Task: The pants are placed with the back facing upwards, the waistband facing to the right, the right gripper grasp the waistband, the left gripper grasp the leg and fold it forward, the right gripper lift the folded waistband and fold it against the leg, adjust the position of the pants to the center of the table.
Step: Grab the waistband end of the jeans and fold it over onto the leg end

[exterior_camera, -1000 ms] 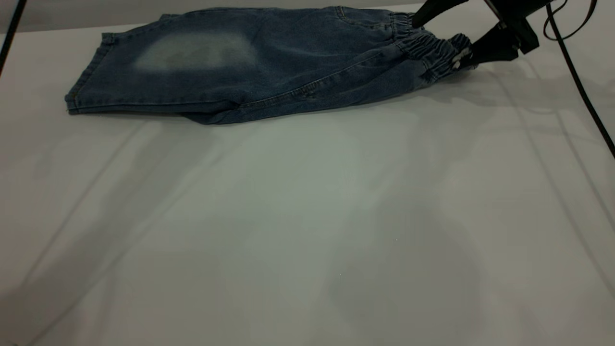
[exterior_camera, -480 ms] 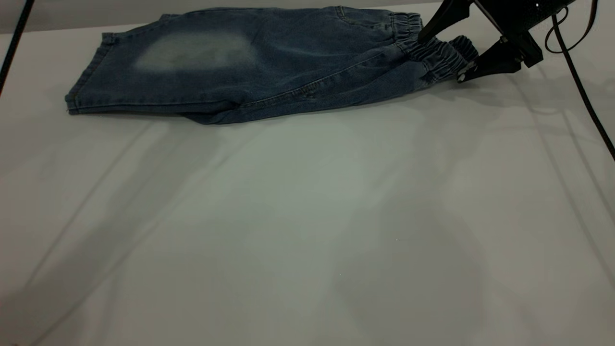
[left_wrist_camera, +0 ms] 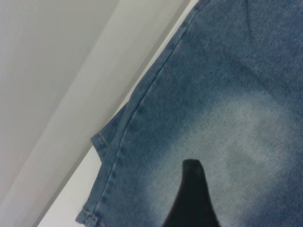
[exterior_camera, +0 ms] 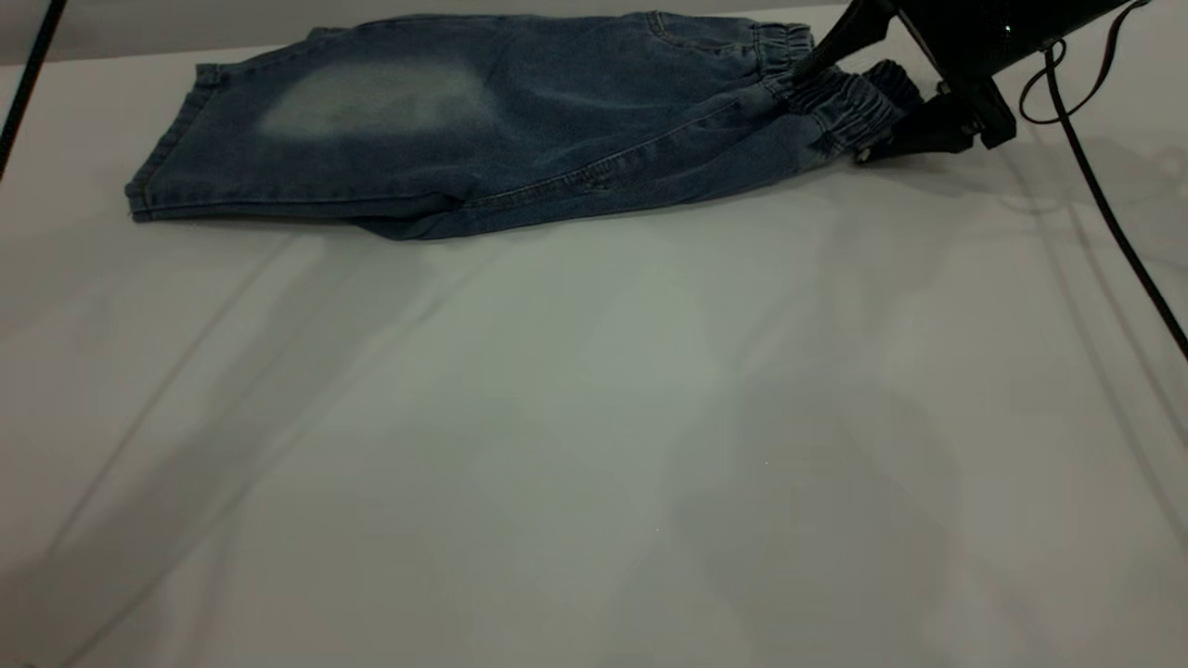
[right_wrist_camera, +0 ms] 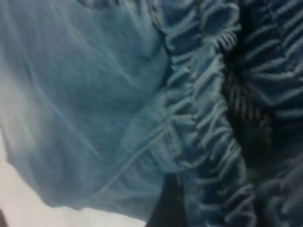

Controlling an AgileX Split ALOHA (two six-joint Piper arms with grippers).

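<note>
The blue denim pants (exterior_camera: pixel 483 121) lie folded lengthwise at the table's far edge, legs to the left and the elastic waistband (exterior_camera: pixel 835 97) to the right. My right gripper (exterior_camera: pixel 835 109) is open and straddles the waistband, one finger on top and one at its near side by the table. In the right wrist view the gathered waistband (right_wrist_camera: pixel 208 118) fills the space beside a dark finger (right_wrist_camera: pixel 165 205). My left gripper (left_wrist_camera: pixel 234 189) is out of the exterior view. It hovers open over the faded patch on the leg (left_wrist_camera: pixel 246 137), with one finger (left_wrist_camera: pixel 191 194) showing.
The white table (exterior_camera: pixel 594 417) stretches wide in front of the pants. A black cable (exterior_camera: pixel 1104 195) trails from the right arm down the table's right side. Another dark cable (exterior_camera: pixel 28 74) crosses the far left corner. The leg hem (left_wrist_camera: pixel 102 142) lies near the table's far edge.
My right gripper has moved left and lower, so the waistband sits deeper between its open fingers. The waistband's end has slackened slightly. The rest of the pants has not moved.
</note>
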